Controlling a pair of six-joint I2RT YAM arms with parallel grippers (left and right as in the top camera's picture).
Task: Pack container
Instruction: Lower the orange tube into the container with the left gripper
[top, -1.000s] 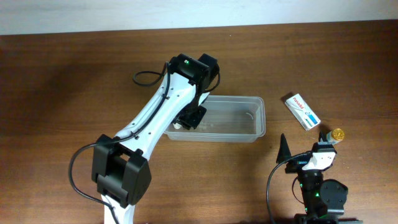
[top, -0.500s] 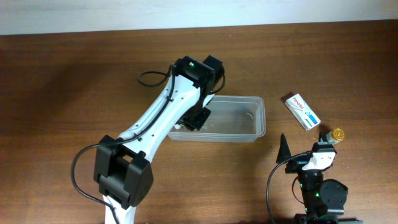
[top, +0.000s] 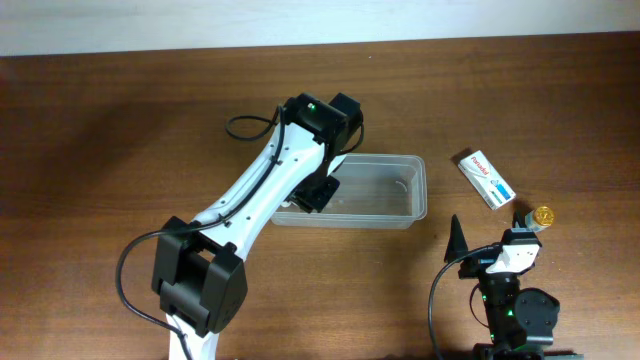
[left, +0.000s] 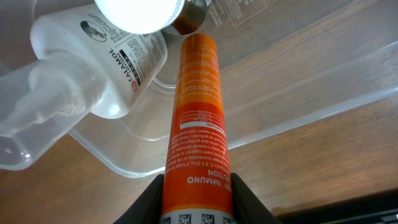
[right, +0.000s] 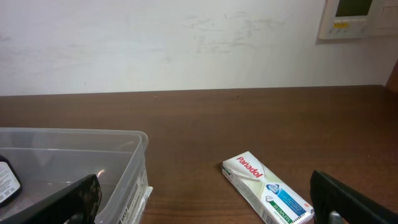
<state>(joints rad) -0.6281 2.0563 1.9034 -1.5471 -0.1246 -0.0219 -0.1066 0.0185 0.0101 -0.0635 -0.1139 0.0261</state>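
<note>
- We find the container (top: 385, 190) mid-table, its long sides running 9 to 3 o'clock.
- The left gripper (left: 198, 186) is over the container's 9 o'clock end, jaws clamped on an orange tube (left: 198, 106).
- A white bottle (left: 118, 68) lies at that same end, just beside the tube.
- At the container's 4 o'clock we see the right gripper (right: 208, 199), jaws spread wide and holding nothing.
- A Panadol box (top: 486, 178) lies at its 3 o'clock, apart from it.
</note>
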